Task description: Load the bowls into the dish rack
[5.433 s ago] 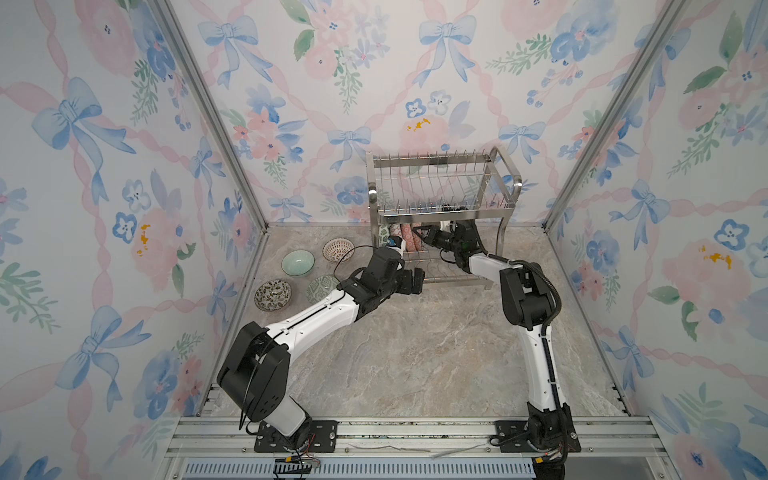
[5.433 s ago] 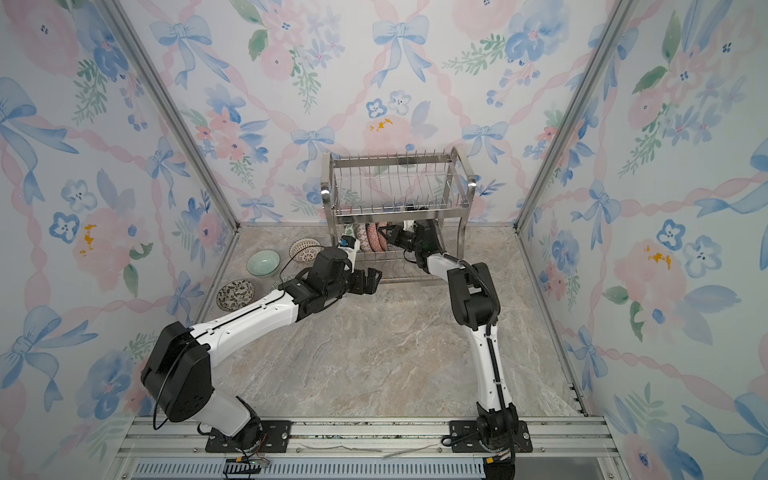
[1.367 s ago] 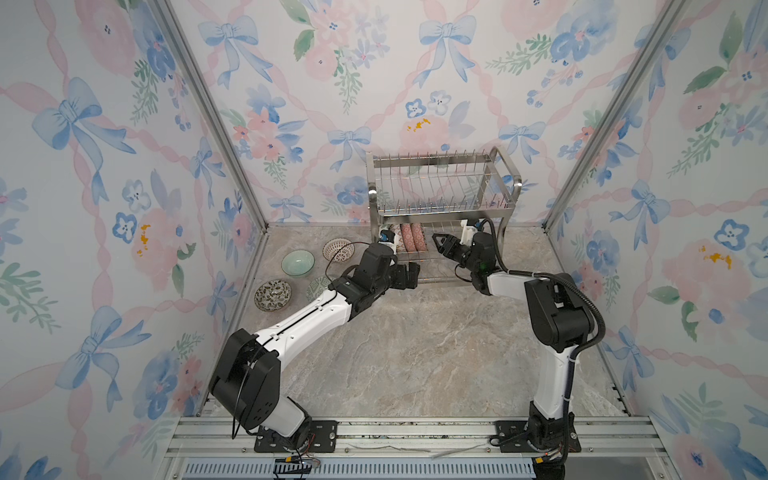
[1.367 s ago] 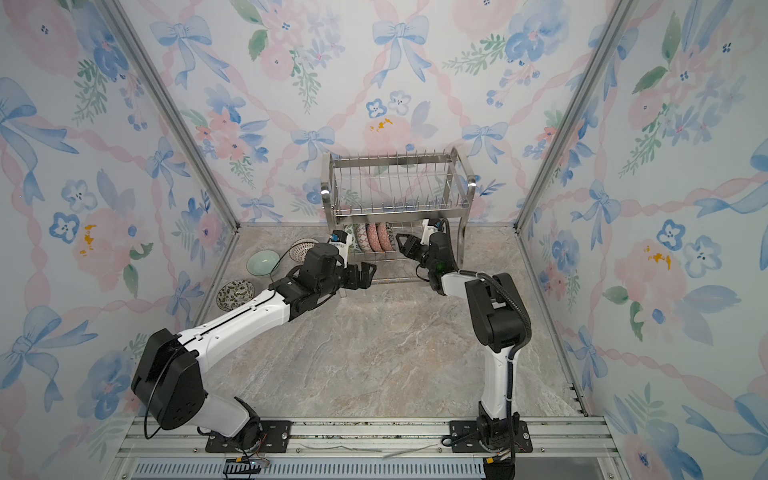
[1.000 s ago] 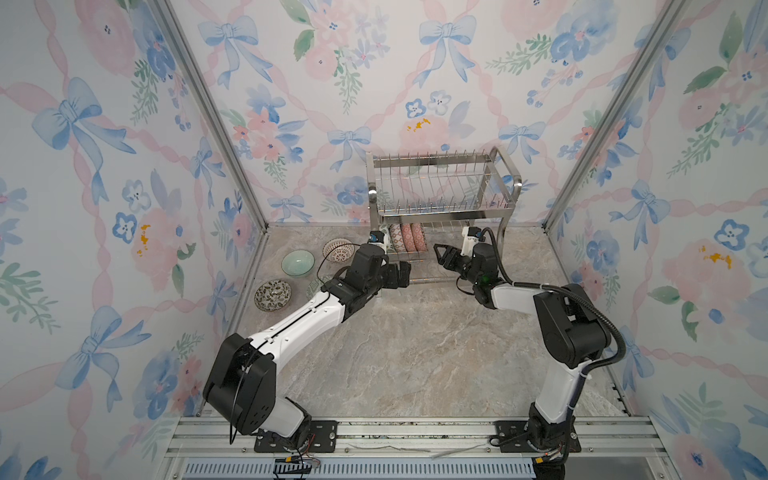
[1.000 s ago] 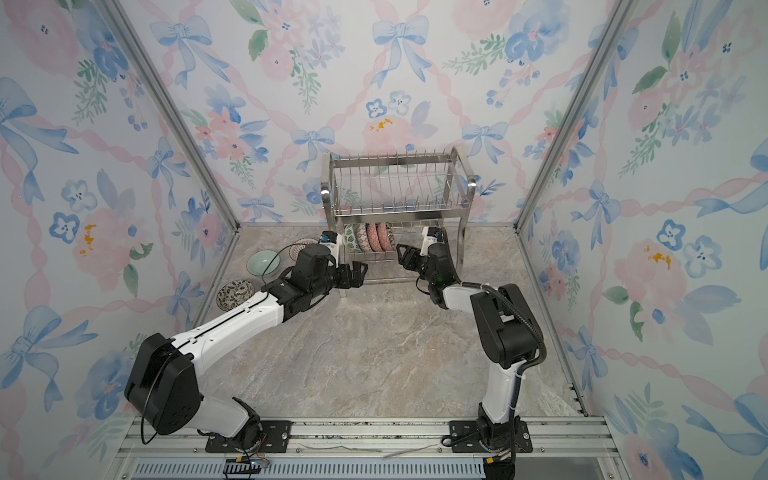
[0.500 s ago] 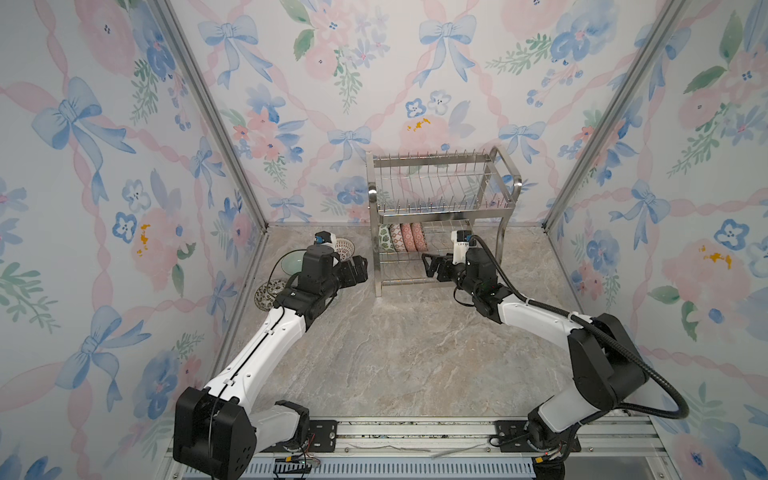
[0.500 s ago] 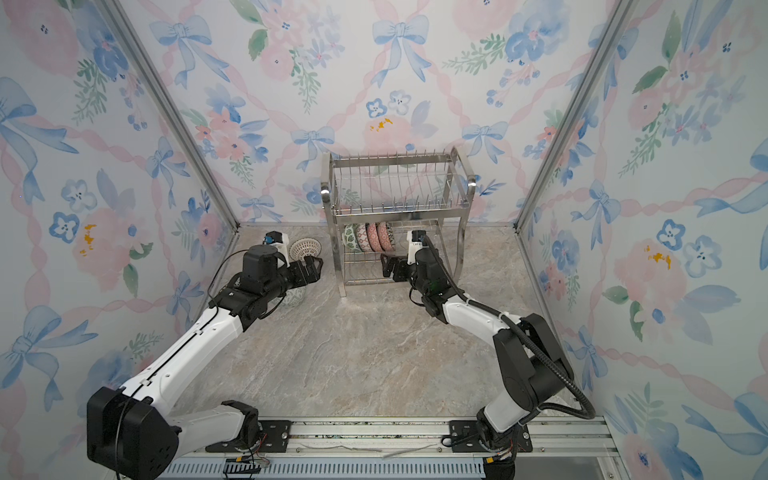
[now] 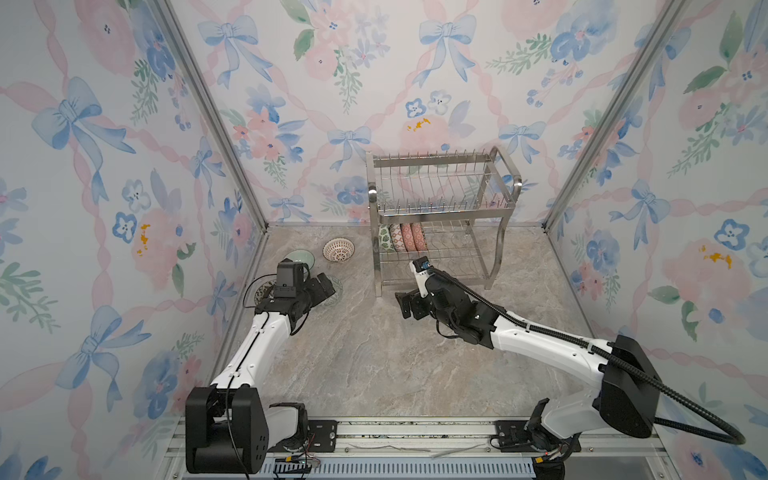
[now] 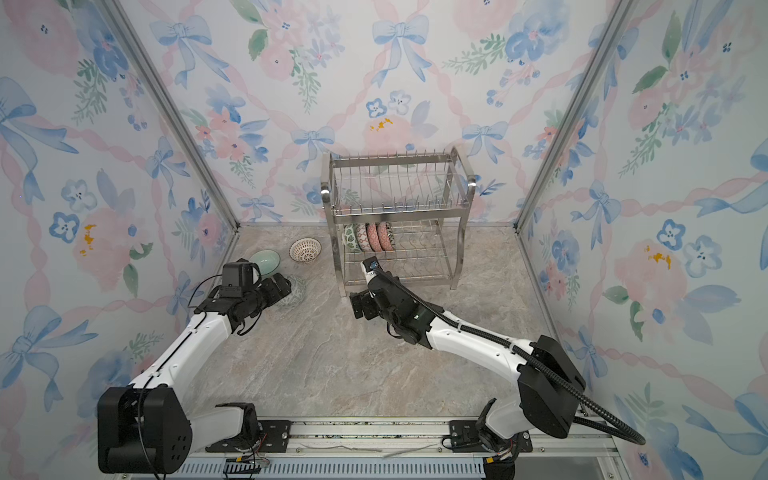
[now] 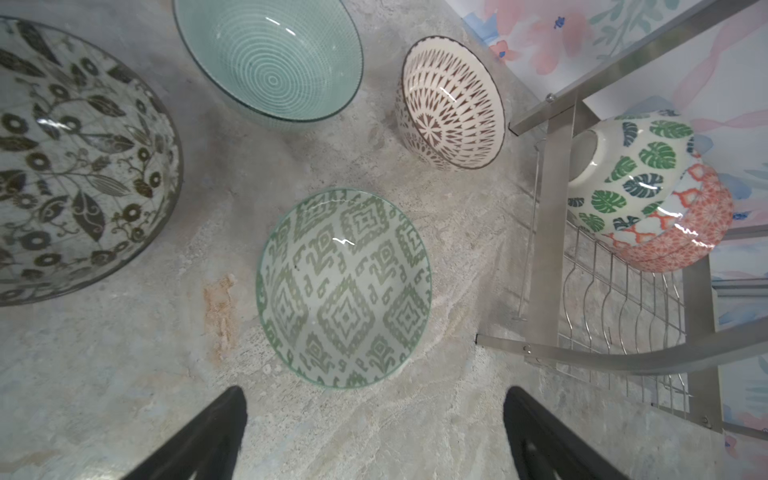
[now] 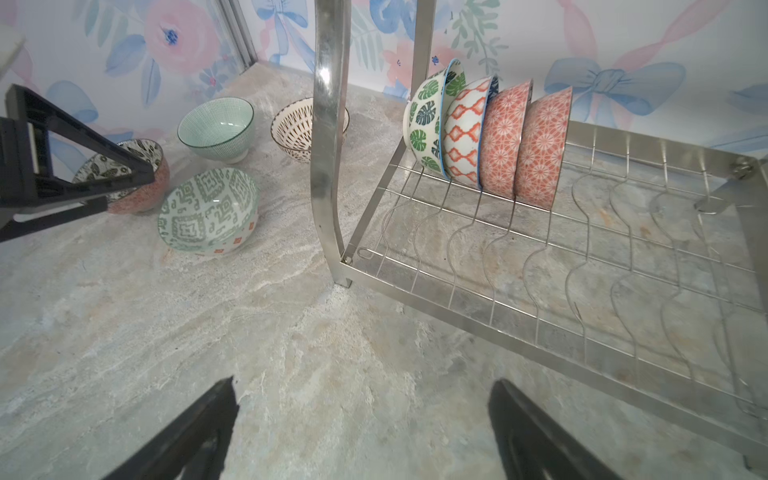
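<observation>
The dish rack (image 9: 440,216) (image 10: 395,216) stands at the back. Several bowls stand on edge in its lower tier: a green-leaf bowl (image 12: 428,120), a red lattice bowl (image 12: 461,133) and two red floral ones (image 12: 540,145). On the floor to its left lie a green geometric bowl (image 11: 345,286) (image 12: 208,216), a dark floral bowl (image 11: 75,166), a pale green bowl (image 9: 300,258) and a brown-patterned bowl (image 9: 338,249). My left gripper (image 9: 322,286) (image 11: 374,392) hangs open just short of the green geometric bowl. My right gripper (image 9: 409,305) (image 12: 362,381) is open and empty over the floor before the rack's front left leg.
The rack's upper tier (image 10: 395,195) holds nothing. Its front left leg (image 12: 328,166) stands between the floor bowls and the lower shelf. The left side wall (image 9: 232,232) is close behind the floor bowls. Marble floor (image 9: 374,357) stretches toward the front rail.
My left arm swung left, away from the rack, to above the floor bowls. My right gripper pulled back from the lower tier toward the front and opened wide.
</observation>
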Controlling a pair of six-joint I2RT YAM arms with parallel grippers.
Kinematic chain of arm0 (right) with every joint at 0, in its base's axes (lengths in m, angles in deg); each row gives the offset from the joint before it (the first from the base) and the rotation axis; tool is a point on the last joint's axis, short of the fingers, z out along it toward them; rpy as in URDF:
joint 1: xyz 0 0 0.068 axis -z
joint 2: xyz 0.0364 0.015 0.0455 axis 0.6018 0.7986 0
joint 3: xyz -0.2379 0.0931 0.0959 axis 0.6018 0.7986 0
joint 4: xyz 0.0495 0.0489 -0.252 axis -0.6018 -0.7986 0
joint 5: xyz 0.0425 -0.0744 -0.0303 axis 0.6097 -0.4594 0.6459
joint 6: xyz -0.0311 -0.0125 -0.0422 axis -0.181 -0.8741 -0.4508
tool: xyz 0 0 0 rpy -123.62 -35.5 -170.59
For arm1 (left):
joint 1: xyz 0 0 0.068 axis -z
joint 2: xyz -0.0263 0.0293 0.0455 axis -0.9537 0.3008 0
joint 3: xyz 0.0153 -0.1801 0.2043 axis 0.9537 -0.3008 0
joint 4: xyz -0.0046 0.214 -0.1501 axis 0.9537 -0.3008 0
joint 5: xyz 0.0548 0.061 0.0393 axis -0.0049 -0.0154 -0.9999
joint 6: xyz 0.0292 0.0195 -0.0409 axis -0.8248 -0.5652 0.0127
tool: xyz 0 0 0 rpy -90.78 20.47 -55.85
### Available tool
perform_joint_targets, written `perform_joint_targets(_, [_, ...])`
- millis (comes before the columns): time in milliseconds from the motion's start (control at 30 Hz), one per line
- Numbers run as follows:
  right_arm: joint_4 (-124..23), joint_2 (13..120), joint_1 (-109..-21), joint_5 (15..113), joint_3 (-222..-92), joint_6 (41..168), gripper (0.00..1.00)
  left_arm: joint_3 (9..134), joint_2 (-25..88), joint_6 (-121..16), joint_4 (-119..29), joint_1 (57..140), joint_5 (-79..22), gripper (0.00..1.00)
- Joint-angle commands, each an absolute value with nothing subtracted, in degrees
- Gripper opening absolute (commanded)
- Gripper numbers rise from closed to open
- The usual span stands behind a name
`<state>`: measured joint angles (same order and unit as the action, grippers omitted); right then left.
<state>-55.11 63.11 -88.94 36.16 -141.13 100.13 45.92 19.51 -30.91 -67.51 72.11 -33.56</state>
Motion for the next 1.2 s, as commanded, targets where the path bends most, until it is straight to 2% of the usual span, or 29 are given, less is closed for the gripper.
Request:
perform_joint_targets(0, [-61.4, 64.8, -90.4, 31.6, -144.1, 97.1, 0.97, 44.0, 19.1, -28.8, -68.7, 69.5, -35.0, 0.98])
perform_joint_targets(200, [-61.4, 66.9, -90.7, 33.8, -144.8, 96.4, 0.97, 45.3, 24.6, -29.8, -68.7, 67.3, -31.9, 0.97])
perform_joint_targets(267, [-62.3, 68.1, -90.6, 34.9, -145.9, 95.5, 0.97, 46.2, 26.3, -29.6, -68.6, 67.2, -29.8, 0.93])
perform_joint_targets(567, [-67.3, 70.1, -86.8, 44.4, -151.2, 93.8, 0.97, 46.6, 29.0, -27.7, -65.6, 67.2, -32.0, 0.8])
perform_joint_targets(667, [-69.3, 70.0, -85.3, 45.7, -153.0, 93.2, 0.96, 46.9, 30.0, -27.7, -65.6, 67.2, -32.8, 0.7])
perform_joint_targets(1000, [-71.2, 68.9, -81.6, 49.0, -155.6, 92.9, 0.96, 48.2, 33.6, -27.4, -64.6, 67.2, -35.5, 0.48])
perform_joint_targets(1033, [-71.3, 69.0, -81.5, 49.3, -155.6, 92.9, 0.96, 48.4, 34.2, -27.1, -64.3, 67.2, -35.3, 0.43])
perform_joint_targets(1100, [-71.3, 69.4, -81.3, 49.7, -155.7, 93.1, 0.97, 48.5, 35.2, -26.5, -63.6, 67.2, -34.9, 0.39])
perform_joint_targets(1167, [-71.3, 69.7, -81.2, 50.1, -155.6, 93.0, 0.97, 48.8, 35.8, -26.3, -63.2, 67.4, -34.4, 0.28])
